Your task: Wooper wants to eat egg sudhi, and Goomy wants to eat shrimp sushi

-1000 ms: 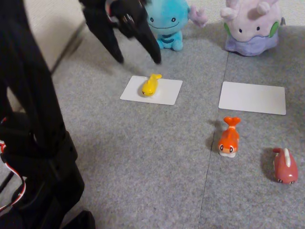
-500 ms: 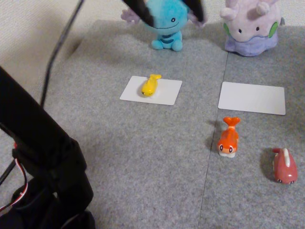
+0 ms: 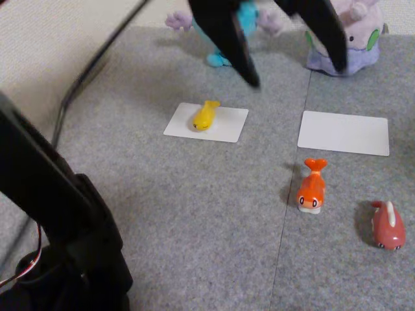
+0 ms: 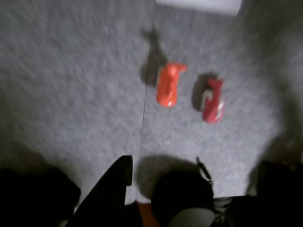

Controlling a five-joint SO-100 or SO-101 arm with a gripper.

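Wooper (image 3: 227,32) and Goomy (image 3: 353,39) are sitting side by side along the far edge of the grey carpet (image 3: 194,214) in the fixed view, Wooper partly hidden behind the dark gripper (image 3: 295,74). That gripper is hanging high over the carpet's far half with its two fingers partly open and nothing between them.

Two white cards are lying on the carpet. One card (image 3: 224,126) is sitting in front of Wooper and is carrying the egg sudhi (image 3: 205,115), so that half of the task is looking finished. The other card (image 3: 343,133), in front of Goomy, is lying bare.

Shrimp sushi (image 3: 311,186) is standing on the carpet just on the near side of Goomy's card, towards the right edge, apart from the card and not yet delivered. In the wrist view it (image 4: 168,85) is showing ahead of the camera, blurred, beside a dull red figure (image 4: 213,100). That red figure (image 3: 388,225) is resting nearer the carpet's near right corner.

Moving the shrimp sushi onto Goomy's card is what seems to be remaining.
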